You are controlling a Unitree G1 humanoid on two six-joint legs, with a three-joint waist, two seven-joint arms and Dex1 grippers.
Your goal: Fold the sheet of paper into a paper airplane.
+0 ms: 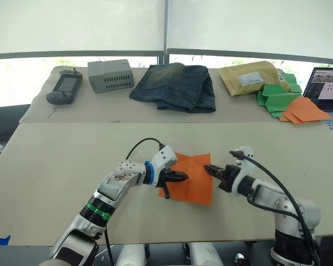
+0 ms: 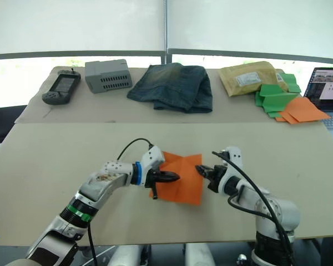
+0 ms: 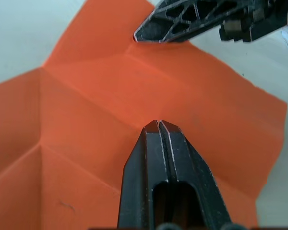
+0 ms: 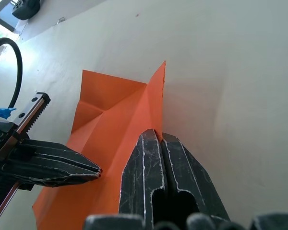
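The sheet of paper (image 1: 193, 178) lies on the tabletop (image 1: 61, 160) near its front edge, about midway between the left and right sides. It is bright orange, creased, and not flat: the right wrist view shows one corner of it standing up off the surface, with fold lines running across the rest.

The left gripper (image 1: 183, 177) reaches in from the left, its two black fingers pressed together with no gap between them, tips resting over the middle of the sheet. In the left wrist view nothing shows between those closed fingers, so it is clenched on nothing.

The right gripper (image 1: 207, 168) comes in from the right and meets the sheet at its right edge. Its fingers are also closed tight; the raised edge of the paper runs right up to the tips, but I cannot tell whether the paper is pinched between them or only touched.

Along the far edge of the tabletop, from left to right, sit a black handheld device (image 1: 64, 88), a grey box (image 1: 111, 75), folded jeans (image 1: 177, 86), a tan padded envelope (image 1: 250, 77) and a pile of green and orange paper pieces (image 1: 288, 102). A laptop (image 1: 328, 91) stands open at the far right corner.
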